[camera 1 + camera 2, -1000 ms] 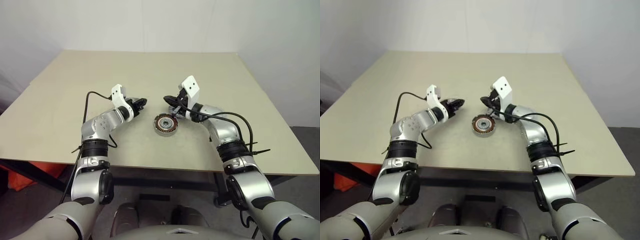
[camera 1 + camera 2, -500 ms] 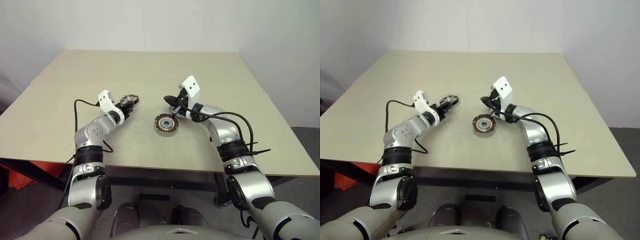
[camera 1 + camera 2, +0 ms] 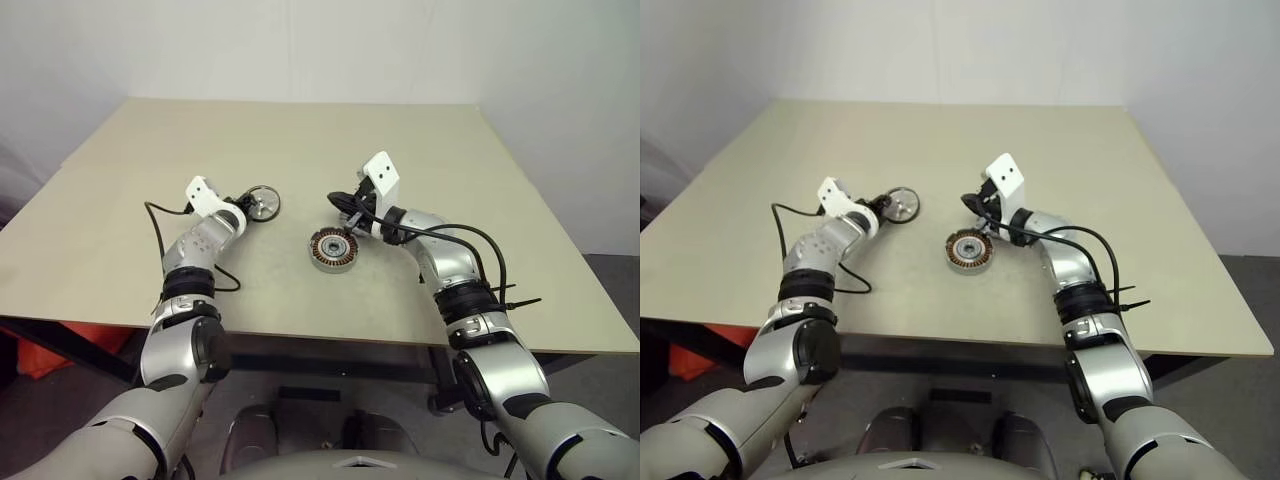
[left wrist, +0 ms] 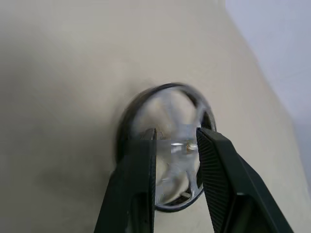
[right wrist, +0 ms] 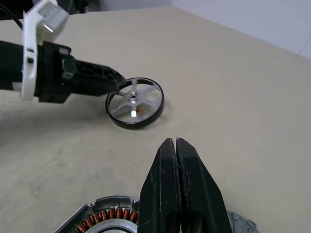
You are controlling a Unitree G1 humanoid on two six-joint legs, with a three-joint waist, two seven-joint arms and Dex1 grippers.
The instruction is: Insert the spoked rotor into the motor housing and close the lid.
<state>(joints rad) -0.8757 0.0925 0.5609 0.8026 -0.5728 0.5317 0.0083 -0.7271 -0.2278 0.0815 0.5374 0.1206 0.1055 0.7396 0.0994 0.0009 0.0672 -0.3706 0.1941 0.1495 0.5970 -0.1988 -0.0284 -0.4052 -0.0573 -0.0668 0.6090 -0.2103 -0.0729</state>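
Observation:
The spoked rotor [image 3: 265, 202] is a shiny silver wheel with a dark rim, low over the table left of centre. My left gripper [image 3: 250, 206] is part open at it, its fingers [image 4: 141, 160] straddling the rim and hub [image 4: 177, 145]. I cannot tell whether the rotor rests on the table. The motor housing [image 3: 332, 249], a dark ring with copper windings, lies to its right. My right gripper [image 3: 338, 205] hovers just behind the housing, shut and empty [image 5: 175, 143]. A grey notched edge [image 5: 239, 224] beside the housing looks like the lid, the rest of it hidden.
The tan table [image 3: 300, 140] stretches wide behind both arms, with white walls beyond it. Black cables loop off each wrist, the right one [image 3: 470, 235] arching over the table near its front edge.
My left arm has swung left and down, and the wrist has rolled so the rotor's face now shows. The right arm and the housing have stayed put.

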